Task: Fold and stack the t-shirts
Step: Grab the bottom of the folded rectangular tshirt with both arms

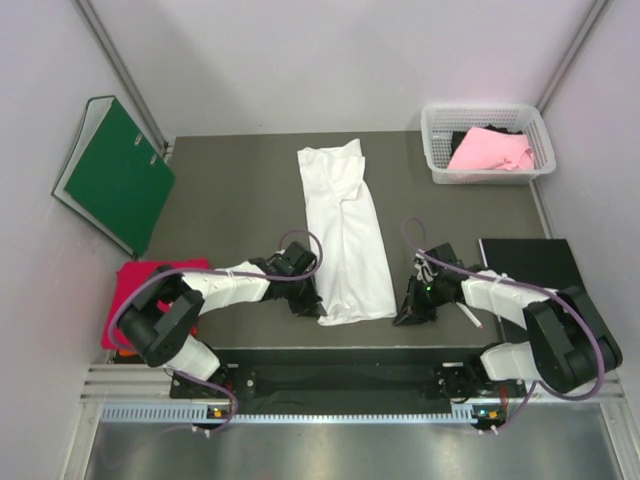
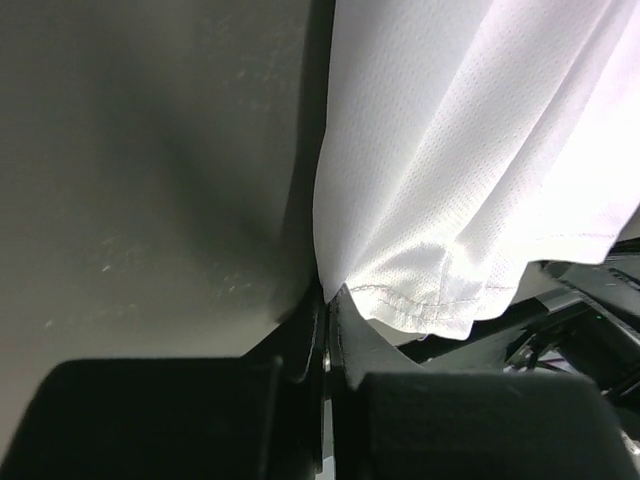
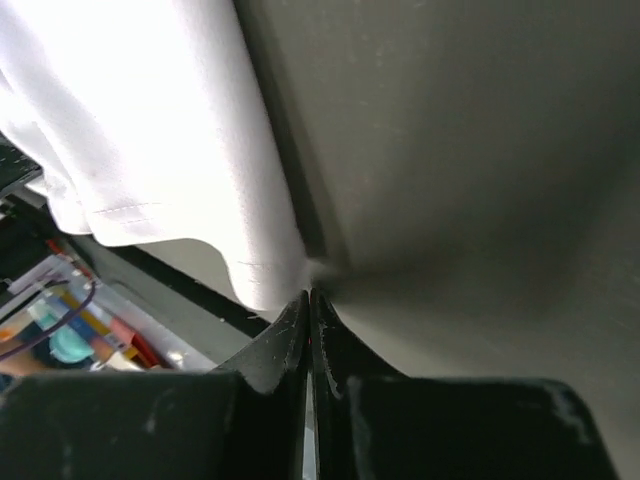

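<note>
A large white t-shirt point(image 1: 345, 235), folded into a long strip, lies down the middle of the dark table. My left gripper point(image 1: 308, 302) is at its near left corner, jaws shut on the hem point(image 2: 400, 300), with the tips point(image 2: 327, 296) low at the table. My right gripper point(image 1: 406, 314) is at the near right corner, jaws shut with the shirt's edge point(image 3: 270, 270) just beside the tips point(image 3: 309, 294). A crimson-red t-shirt point(image 1: 140, 285) lies at the table's left edge, under my left arm. A light pink t-shirt point(image 1: 490, 150) sits in a basket. The orange t-shirt shows a little under the red one.
A white basket point(image 1: 436, 150) stands at the back right and also holds something dark. A green binder point(image 1: 115, 175) leans against the left wall. A flat black board point(image 1: 530, 262) lies at the right, by my right arm. The table's near edge is close to both grippers.
</note>
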### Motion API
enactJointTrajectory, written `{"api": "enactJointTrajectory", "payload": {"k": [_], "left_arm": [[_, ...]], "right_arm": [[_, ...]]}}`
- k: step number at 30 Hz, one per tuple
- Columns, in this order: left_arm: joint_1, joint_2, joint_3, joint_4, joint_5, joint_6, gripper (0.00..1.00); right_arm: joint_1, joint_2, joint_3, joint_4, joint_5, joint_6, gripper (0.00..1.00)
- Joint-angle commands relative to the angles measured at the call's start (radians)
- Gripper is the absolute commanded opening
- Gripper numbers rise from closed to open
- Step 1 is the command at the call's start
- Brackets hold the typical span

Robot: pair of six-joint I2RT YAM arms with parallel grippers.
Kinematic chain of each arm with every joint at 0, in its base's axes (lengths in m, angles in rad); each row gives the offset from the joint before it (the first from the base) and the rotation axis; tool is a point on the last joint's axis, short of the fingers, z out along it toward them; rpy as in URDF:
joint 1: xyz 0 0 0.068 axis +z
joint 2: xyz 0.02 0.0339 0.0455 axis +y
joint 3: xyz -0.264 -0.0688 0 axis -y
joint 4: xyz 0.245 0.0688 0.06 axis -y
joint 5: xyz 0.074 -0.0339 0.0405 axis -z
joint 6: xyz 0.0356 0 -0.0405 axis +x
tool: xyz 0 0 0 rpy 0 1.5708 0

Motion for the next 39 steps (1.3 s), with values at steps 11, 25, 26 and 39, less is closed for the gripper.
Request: {"api": "enactJointTrajectory", "payload": {"k": [11, 25, 26, 39], "left_arm": [[-0.008, -0.017, 0.081, -0.194, -0.076, 0.05, 0.0], [-0.008, 0.021, 0.107, -0.201, -0.065, 0.083, 0.0], [-0.008, 0.021, 0.11, -0.203, -0.066, 0.084, 0.0], [-0.006, -0.007, 0.272, -0.387, -0.146, 0.141, 0.0]], "right_arm": [[0.007, -0.117, 0.115, -0.219, 0.132, -0.133, 0.71], [0.013, 0.167, 0.117, 0.066, 0.012, -0.055, 0.51], [0.016, 0.185, 0.123, 0.074, 0.007, -0.059, 0.46], [0.021, 0.101, 0.232, 0.01, -0.055, -0.089, 0.0]]}}
